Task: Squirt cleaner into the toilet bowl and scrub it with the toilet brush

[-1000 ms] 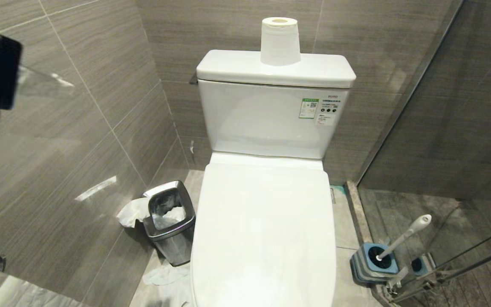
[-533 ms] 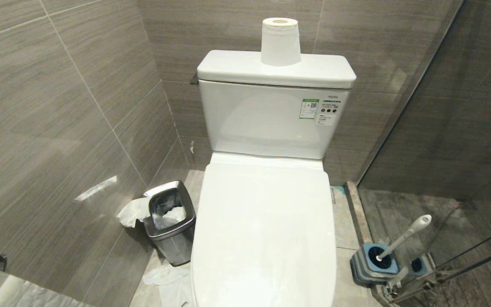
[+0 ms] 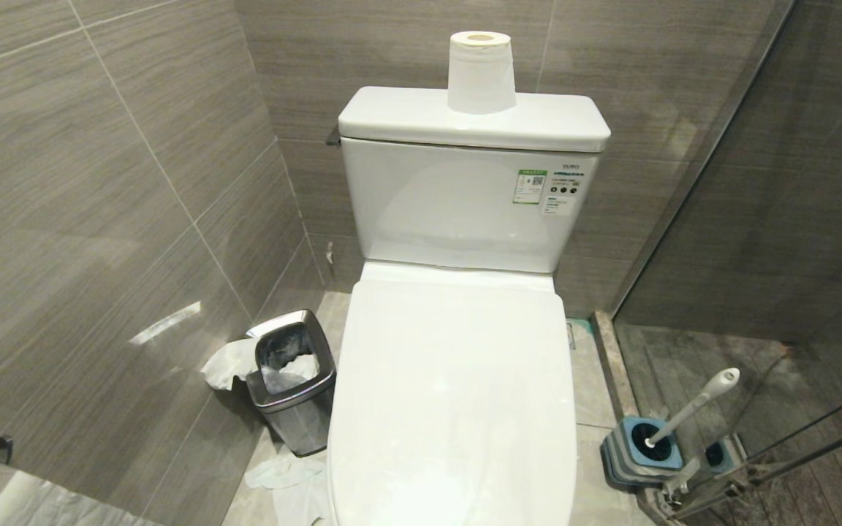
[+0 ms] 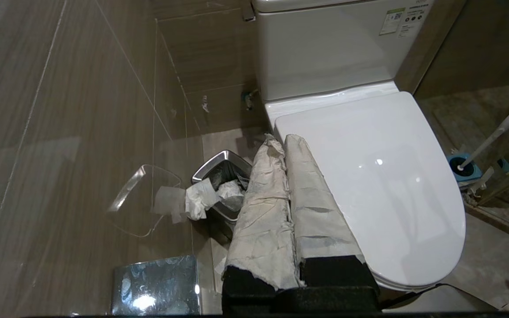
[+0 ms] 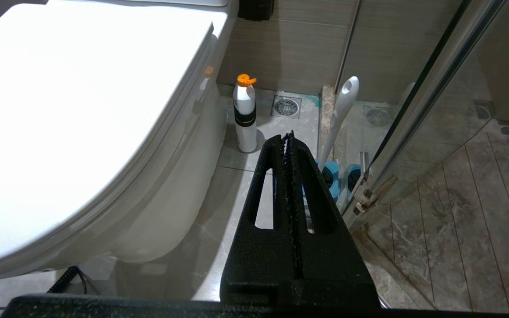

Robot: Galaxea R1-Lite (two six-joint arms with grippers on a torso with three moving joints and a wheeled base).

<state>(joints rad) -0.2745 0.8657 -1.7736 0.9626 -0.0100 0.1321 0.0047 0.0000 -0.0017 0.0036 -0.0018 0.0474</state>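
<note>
hovering my left gripper [image 4: 281, 145] pinched shut and empty beside the closed lid [image 3: 454, 394], right gripper [image 5: 288, 141] shut too, i fear squirting onto the lid since the toilet bowl is covered; the toilet brush [image 3: 691, 405] stands at four o'clock.

Closed lid [image 3: 454, 394] covers the toilet bowl; no way in from above. Left gap: wall tiles close in, steel bin [image 3: 293, 380] stuffed with tissue stands just beside the pan, loose paper [image 3: 282, 475] on the floor near it. Right gap: floor strip between pan and glass shower partition [image 3: 721, 146], narrow. White bottle with orange cap [image 5: 245, 115] stands there by the pan's far side; toilet brush [image 3: 691, 405] leans in its blue-grey holder [image 3: 640, 453] against the glass track, handle tilted right. Cistern top carries a toilet roll [image 3: 481, 71].
</note>
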